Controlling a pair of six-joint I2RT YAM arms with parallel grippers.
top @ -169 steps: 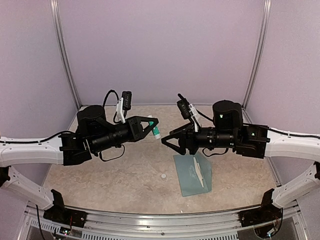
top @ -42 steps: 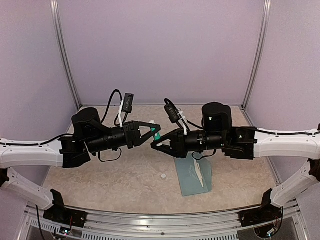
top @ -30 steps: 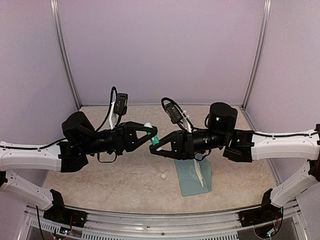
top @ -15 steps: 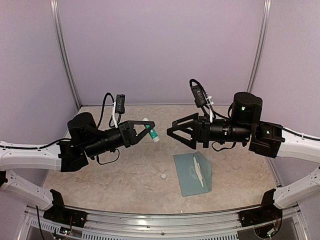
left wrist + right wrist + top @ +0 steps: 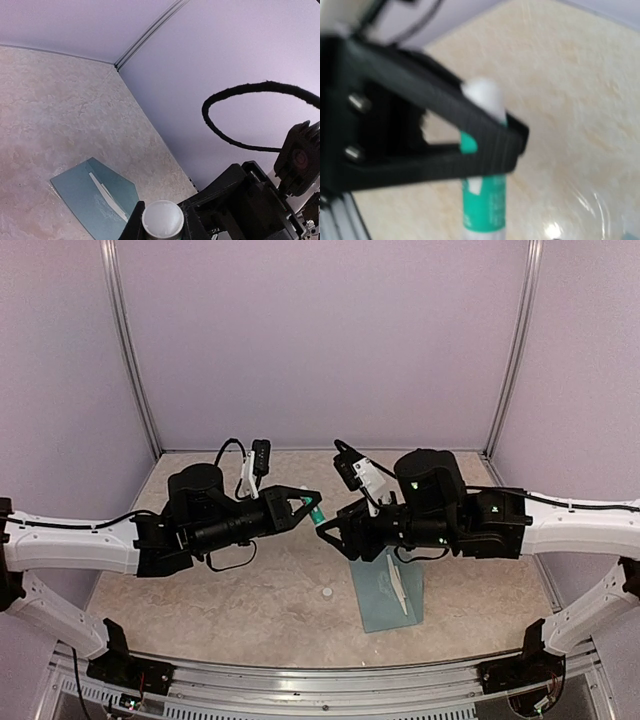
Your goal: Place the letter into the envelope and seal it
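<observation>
Lilac walls (image 5: 320,340) boxed in a beige marbled bench (image 5: 200,610). Both arms reached in toward the middle, above the bench, tips almost meeting.

Left hand (image 5: 311,505) was clamped narrow on a glue stick (image 5: 315,510), a white and green tube. Left wrist view showed the tube's round white end between the two black fingers. Right wrist view, blurred, showed the same fingers pinching across the tube, with the white tip above them and the green body below.

Right hand (image 5: 330,522) pointed left at the stick, just beside it. Its jaws stood part spread in the top view, with nothing between them. Whether it touched the stick, cannot tell.

Envelope (image 5: 385,595) lay flat on the bench, near side, right of centre, under the right arm, well apart from both hands. Teal, with one end pointed. Letter (image 5: 401,587) showed only as a narrow pale strip on the envelope's face. Inside or just on top, cannot tell.

Small white round piece (image 5: 326,592) sat on the bench just left of the envelope, not touching it.
</observation>
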